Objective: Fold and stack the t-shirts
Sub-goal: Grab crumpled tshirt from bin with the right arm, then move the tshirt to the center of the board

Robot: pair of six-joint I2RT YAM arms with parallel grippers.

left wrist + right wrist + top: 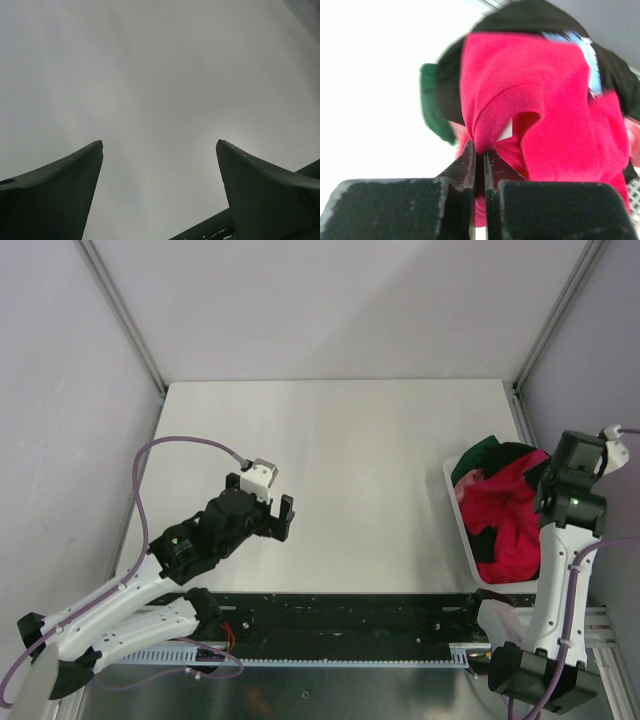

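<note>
- The right gripper [480, 159] pinches a fold of the red t-shirt [535, 110], its jaws almost together.
- The left gripper [160, 150] is spread wide and holds nothing, over the table [370, 460].

No legible text, labels or numbers anywhere; pale blue tag [572, 44] by red shirt [520, 75] too blurred to read.

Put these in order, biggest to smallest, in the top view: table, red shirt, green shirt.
1. table
2. red shirt
3. green shirt, though only a bit peeks out of the pile, so its real size is hidden.
</note>
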